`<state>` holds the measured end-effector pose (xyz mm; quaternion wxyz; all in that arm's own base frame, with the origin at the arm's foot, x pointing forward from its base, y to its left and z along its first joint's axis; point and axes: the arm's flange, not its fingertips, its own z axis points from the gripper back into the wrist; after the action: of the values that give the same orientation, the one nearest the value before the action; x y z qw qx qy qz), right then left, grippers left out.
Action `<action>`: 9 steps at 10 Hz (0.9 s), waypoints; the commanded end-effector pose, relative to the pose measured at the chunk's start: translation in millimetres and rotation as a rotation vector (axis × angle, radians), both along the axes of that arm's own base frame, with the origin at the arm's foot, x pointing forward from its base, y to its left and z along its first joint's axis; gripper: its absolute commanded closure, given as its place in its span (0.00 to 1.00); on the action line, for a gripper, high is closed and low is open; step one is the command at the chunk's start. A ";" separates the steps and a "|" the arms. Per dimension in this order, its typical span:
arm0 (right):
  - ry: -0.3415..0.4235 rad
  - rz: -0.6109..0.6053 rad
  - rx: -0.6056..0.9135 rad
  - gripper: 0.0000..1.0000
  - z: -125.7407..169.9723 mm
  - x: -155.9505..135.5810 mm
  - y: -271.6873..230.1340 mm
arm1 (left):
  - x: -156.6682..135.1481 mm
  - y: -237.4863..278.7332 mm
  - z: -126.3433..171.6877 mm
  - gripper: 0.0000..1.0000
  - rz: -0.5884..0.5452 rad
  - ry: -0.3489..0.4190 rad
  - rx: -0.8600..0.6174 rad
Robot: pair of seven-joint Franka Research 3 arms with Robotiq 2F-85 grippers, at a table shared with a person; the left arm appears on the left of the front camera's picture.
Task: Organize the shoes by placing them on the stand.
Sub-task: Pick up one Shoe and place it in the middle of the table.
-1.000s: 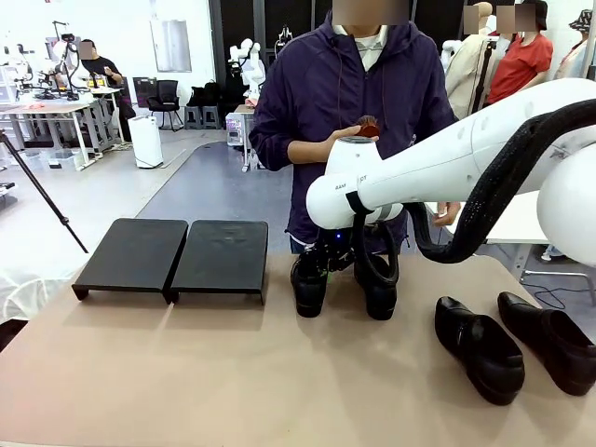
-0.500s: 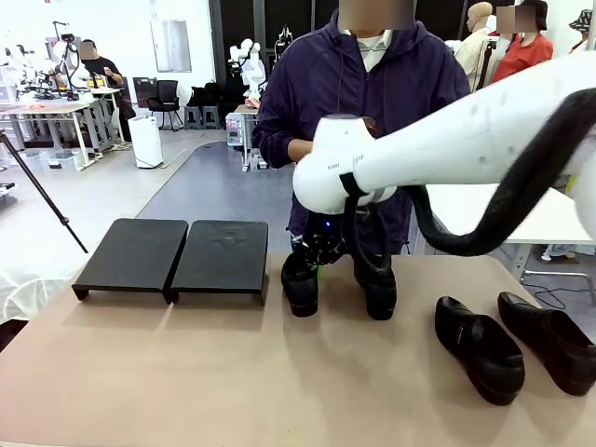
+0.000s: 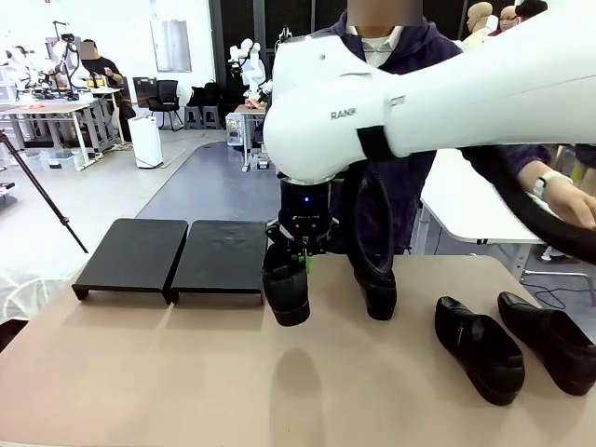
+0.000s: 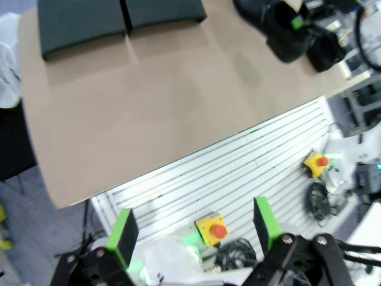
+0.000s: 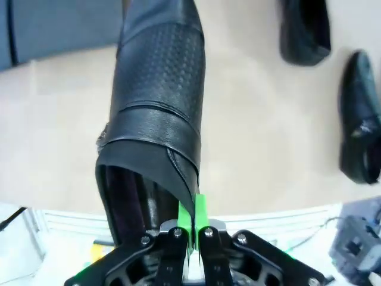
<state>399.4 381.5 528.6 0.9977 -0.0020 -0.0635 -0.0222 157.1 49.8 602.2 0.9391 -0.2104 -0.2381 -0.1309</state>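
Front view: the right gripper [image 3: 300, 253] pinches the collar of one shoe [image 3: 286, 291], which hangs below it and appears clear of the table [image 3: 140, 372]. The stand [image 3: 172, 253] lies just to the gripper's left, a second shoe [image 3: 377, 291] just to its right, and two more shoes [image 3: 480, 349] farther right. Left wrist view: the left gripper [image 4: 193, 229] is released, fingers spread wide, with the stand far ahead of it. Right wrist view: green pads [image 5: 200, 214] clamp the rim of the shoe's opening, toe pointing away from the gripper.
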 end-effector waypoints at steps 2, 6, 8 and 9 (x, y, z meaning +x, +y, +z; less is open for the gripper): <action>-0.076 -0.119 -0.016 1.00 -2.4 -50.2 -18.7 | -0.1 -0.8 0.6 0.00 -0.010 -0.002 -0.004; -0.037 -0.065 -0.025 1.00 2.4 -50.5 -5.5 | -0.1 -0.8 0.6 0.00 -0.010 -0.002 -0.004; -0.077 -0.006 -0.012 1.00 -41.9 -77.2 34.9 | -0.1 -0.8 0.6 0.00 -0.010 -0.002 -0.004; -0.075 -0.014 0.003 1.00 -61.5 -84.8 45.9 | -0.1 -0.8 0.6 0.00 -0.010 -0.002 -0.004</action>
<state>320.3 417.8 486.8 0.9968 -0.0116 -0.0775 -0.0178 157.0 49.7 602.3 0.9391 -0.2103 -0.2382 -0.1310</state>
